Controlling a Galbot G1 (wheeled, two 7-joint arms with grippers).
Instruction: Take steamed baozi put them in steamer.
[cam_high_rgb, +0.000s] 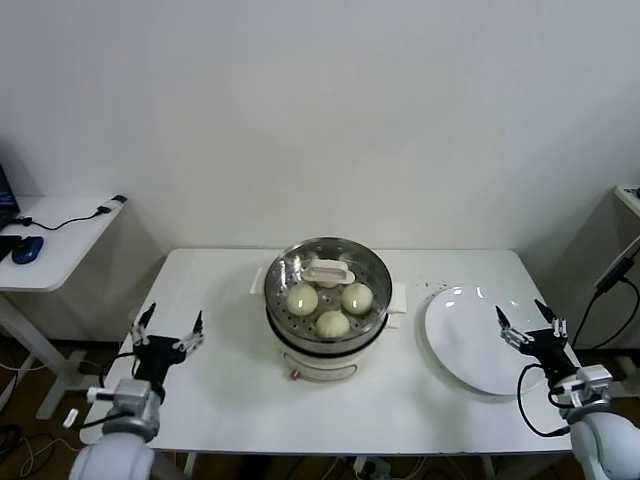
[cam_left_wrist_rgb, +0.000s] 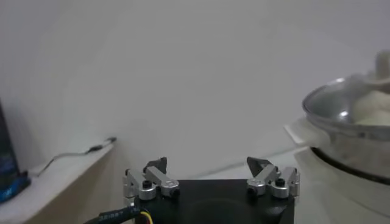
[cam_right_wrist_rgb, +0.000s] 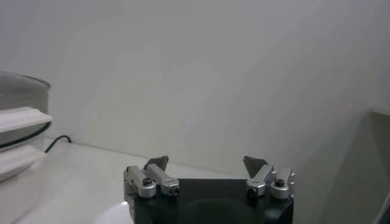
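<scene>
The steamer (cam_high_rgb: 322, 350) stands mid-table with the glass lid on it, the lid's cream handle (cam_high_rgb: 328, 271) at the back. Three baozi show through the lid on the tray: one at the left (cam_high_rgb: 302, 298), one at the right (cam_high_rgb: 357, 296), one in front (cam_high_rgb: 333, 323). The handle hides the tray's back part. My left gripper (cam_high_rgb: 172, 325) is open and empty over the table's left end. My right gripper (cam_high_rgb: 522, 322) is open and empty over the right rim of the white plate (cam_high_rgb: 460, 345). The left wrist view shows the left gripper (cam_left_wrist_rgb: 210, 167) and the steamer (cam_left_wrist_rgb: 353, 152). The right wrist view shows the right gripper (cam_right_wrist_rgb: 207, 165).
The white plate holds nothing. A side table (cam_high_rgb: 60, 245) with a blue mouse (cam_high_rgb: 27, 249) and a cable stands at the far left. A grey cabinet edge (cam_high_rgb: 628, 200) and a black cable are at the far right. The wall is close behind the table.
</scene>
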